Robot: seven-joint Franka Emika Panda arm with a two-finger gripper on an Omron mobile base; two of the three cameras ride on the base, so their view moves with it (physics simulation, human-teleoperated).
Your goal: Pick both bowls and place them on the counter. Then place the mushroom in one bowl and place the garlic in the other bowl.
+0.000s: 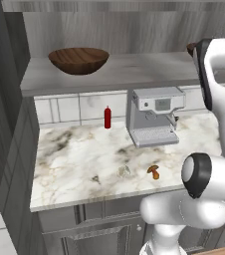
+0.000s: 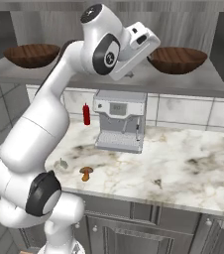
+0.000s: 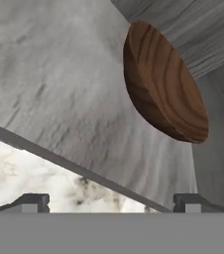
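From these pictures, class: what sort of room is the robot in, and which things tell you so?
Most likely a kitchen: a marble counter with cabinets below, an espresso machine against a tiled wall, and wooden bowls on a shelf.

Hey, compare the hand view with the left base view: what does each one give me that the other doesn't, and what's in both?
Hand view: the open claw at the bottom, facing a close bowl that sits on the grey shelf.
Left base view: the left bowl, the red bottle, the coffee machine, and the garlic and mushroom lying on the marble counter.
Shared: the grey shelf and the marble counter.
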